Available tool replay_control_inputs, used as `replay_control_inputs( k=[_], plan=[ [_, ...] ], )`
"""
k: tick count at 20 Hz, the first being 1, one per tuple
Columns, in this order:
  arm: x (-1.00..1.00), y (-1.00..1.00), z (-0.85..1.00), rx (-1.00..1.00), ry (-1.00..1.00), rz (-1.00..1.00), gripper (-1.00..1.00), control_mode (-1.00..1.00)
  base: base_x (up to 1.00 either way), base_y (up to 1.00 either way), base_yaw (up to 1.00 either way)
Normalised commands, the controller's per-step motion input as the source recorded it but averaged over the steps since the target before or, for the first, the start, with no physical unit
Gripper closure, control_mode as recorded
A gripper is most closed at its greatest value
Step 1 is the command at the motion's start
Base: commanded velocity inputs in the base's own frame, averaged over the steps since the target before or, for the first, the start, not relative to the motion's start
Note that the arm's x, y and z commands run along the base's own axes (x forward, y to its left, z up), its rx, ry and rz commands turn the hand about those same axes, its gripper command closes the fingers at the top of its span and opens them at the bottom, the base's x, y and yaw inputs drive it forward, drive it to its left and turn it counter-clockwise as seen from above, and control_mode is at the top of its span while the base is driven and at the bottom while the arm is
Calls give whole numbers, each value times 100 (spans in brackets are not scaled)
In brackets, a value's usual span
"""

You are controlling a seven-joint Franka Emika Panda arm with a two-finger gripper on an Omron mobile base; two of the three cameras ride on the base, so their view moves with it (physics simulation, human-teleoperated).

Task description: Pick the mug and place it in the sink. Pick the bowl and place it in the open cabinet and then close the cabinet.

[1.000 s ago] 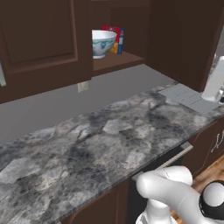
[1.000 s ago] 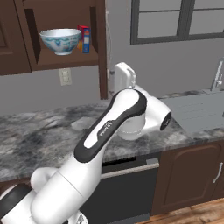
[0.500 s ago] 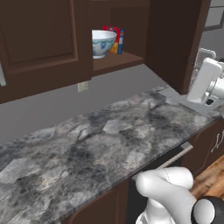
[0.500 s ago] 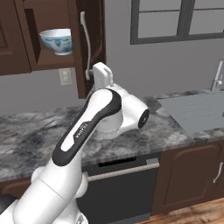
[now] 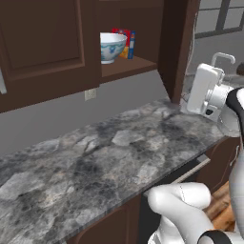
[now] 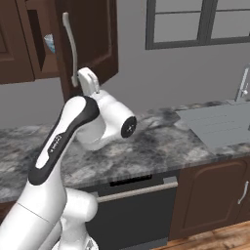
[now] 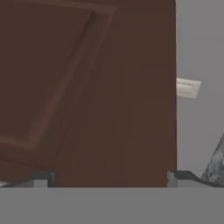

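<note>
The bowl (image 5: 112, 46) stands on the shelf of the dark brown cabinet (image 5: 47, 43), with a sliver of the bowl (image 6: 49, 43) showing past the door. The cabinet door (image 6: 95, 41) stands half swung, with its silver bar handle (image 6: 71, 49) facing out; in the left base view the door (image 5: 177, 47) is nearly edge-on. My gripper (image 6: 85, 74) is right against the door's outer face, just below the handle. In the hand view the door panel (image 7: 87, 87) is very close and my gripper (image 7: 109, 180) is open with nothing held. The sink (image 6: 219, 124) lies at the right. The mug is out of view.
A red box (image 5: 125, 43) stands beside the bowl on the shelf. A chrome tap (image 6: 241, 83) rises behind the sink. The marble counter (image 5: 109, 157) runs below the cabinet. A wall outlet (image 7: 188, 87) shows past the door's edge.
The arm has swung left along the counter with the hand against the cabinet door. The door has turned from wide open to half shut, and from the right it now covers most of the shelf.
</note>
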Motion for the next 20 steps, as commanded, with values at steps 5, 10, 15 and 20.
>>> replay_control_inputs(
  k=[5,10,15,20],
  plan=[
    [27,54,0,-6,0,-19,-100,-100,0,0,0],
    [66,51,0,-9,2,-24,-100,-100,0,0,0],
    [76,27,0,-3,8,-21,-100,-100,0,0,0],
    [68,24,-5,0,8,-15,-100,-100,0,0,0]
  ],
)
